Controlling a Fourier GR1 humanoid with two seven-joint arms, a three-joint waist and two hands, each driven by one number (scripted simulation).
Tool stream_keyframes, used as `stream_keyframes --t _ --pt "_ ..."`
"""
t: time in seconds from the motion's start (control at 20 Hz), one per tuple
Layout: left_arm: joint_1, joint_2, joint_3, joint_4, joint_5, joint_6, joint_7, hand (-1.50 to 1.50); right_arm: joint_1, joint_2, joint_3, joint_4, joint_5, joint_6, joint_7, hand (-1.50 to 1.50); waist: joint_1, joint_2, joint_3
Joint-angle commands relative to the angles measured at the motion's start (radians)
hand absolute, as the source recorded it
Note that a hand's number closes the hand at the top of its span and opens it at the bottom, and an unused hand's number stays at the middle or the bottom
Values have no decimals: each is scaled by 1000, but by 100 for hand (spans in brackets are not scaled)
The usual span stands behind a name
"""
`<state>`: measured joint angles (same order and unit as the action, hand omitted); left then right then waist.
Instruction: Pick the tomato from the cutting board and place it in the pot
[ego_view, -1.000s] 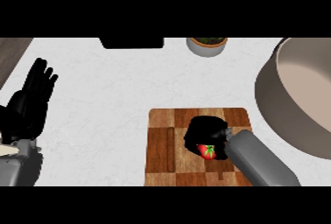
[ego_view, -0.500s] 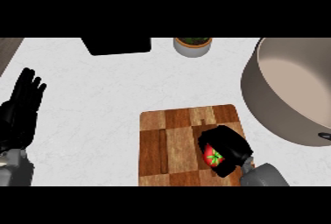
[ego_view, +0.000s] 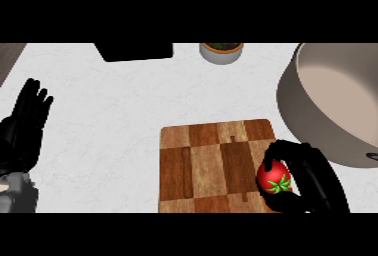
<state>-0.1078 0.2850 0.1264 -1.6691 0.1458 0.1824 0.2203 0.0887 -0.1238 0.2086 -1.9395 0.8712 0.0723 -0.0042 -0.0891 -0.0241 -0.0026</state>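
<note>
Curling round the tomato (ego_view: 276, 179), the right hand (ego_view: 310, 175) holds it over the cutting board's (ego_view: 210, 167) right edge, beside the pot (ego_view: 332, 107). Left of the board, the left hand (ego_view: 22, 130) rests open.

Right robot hand (ego_view: 310, 175) is down at the lower right, coming in from the bottom edge. Its black fingers are curled over and around a tomato (ego_view: 274, 178), thumb side wrapping underneath, so the hand cups it from the right and most of it shows. Can't really see the right forearm, it's cut off at the bottom edge.

Left robot hand (ego_view: 23, 130) is over by the left edge, open, fingers straight and pointing up, just resting there and holding nothing. A bit of its grey forearm (ego_view: 16, 192) shows below it, running down out of view at the lower left corner.
</note>
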Motion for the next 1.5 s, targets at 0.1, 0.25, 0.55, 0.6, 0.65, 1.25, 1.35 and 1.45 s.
stream_keyframes --t 0.1,0.25,0.55,0.6,0.65,1.25,1.35,1.45 --pt "-27 -27 -38 0 -17 3 8 0 131 -26 -181 -390 -131 44 129 150 49 17 2" --pt "-81 -62 -62 47 -29 6 -22 0 104 -53 -318 -395 -182 61 166 150 71 23 3" --pt "-93 -42 -51 6 -45 0 34 0 -34 -110 -529 -315 -426 155 245 150 87 24 3" --pt "-87 -40 -29 38 -21 -28 3 0 -8 -88 -528 -209 -386 89 134 150 87 24 3" --pt "-57 -57 -48 35 -46 -20 -31 0 -110 -154 -575 -209 -416 139 230 150 90 25 3" --pt "-75 -56 -53 -19 -38 -39 28 0 -212 -320 -674 263 -196 -70 -49 150 112 34 4" --pt "-104 -44 -27 12 -19 -48 30 0 -275 -326 -642 367 -98 -157 -55 150 121 36 4" --pt "-124 -72 -56 58 -62 -26 -6 0 -299 -322 -627 504 -48 -237 -122 150 112 36 4"
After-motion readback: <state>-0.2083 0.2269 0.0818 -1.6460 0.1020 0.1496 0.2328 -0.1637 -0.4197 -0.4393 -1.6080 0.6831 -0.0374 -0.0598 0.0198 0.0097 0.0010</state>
